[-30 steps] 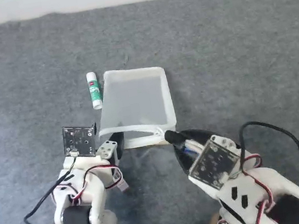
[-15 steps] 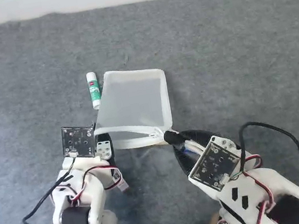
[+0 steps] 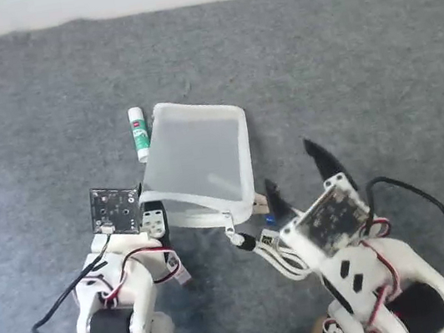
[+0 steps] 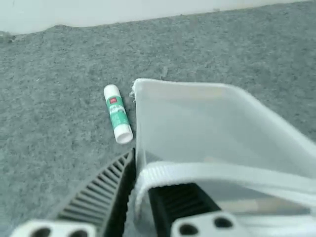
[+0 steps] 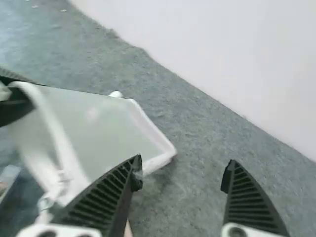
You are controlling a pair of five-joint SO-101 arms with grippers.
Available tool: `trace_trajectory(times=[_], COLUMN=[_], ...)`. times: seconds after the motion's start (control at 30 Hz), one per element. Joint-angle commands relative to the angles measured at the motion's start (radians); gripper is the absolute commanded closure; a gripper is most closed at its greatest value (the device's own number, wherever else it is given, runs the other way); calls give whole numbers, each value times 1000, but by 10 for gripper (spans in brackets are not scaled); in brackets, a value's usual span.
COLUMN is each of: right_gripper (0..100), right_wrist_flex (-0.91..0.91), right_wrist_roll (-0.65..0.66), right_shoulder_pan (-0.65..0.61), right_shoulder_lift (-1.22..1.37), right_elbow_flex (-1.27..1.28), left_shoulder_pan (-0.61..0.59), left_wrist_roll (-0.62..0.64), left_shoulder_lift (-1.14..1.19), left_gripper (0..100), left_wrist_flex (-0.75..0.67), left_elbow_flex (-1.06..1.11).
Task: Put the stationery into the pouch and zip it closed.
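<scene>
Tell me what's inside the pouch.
Through the translucent pouch nothing distinct shows, only a faint tan shape by its zipper edge, unidentifiable. The glue stick lies outside, beside it. The left gripper grips one corner, covering that part.

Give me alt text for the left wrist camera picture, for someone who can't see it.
The left gripper is shut on one corner of a translucent white pouch, gripping it at the zip band. A glue stick with a white cap lies on the grey carpet close beside the pouch, outside it. A white wall runs behind.
</scene>
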Motion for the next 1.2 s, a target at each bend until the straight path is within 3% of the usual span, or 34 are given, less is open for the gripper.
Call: trace_trajectory(times=[0.0, 0.27, 0.5, 0.97, 1.17], right_gripper=[746, 746, 746, 746, 746], right_wrist_flex=[-160, -479, -558, -590, -590], right_wrist_roll=[-71, -152, -152, -193, -195], right_shoulder_pan=[97, 176, 185, 202, 199], right_shoulder_lift=[-8, -8, -8, -8, -8], right_elbow_flex=[61, 282, 350, 379, 379], left_shoulder_pan=[-3, 3, 6, -5, -138], left_wrist_roll=[-23, -32, -32, 41, 124], left_shoulder_lift=[-14, -12, 3, 460, 535], left_gripper=[991, 991, 991, 991, 991], left_wrist_flex=[8, 63, 77, 77, 80], left_elbow_flex=[-101, -248, -387, -835, -863])
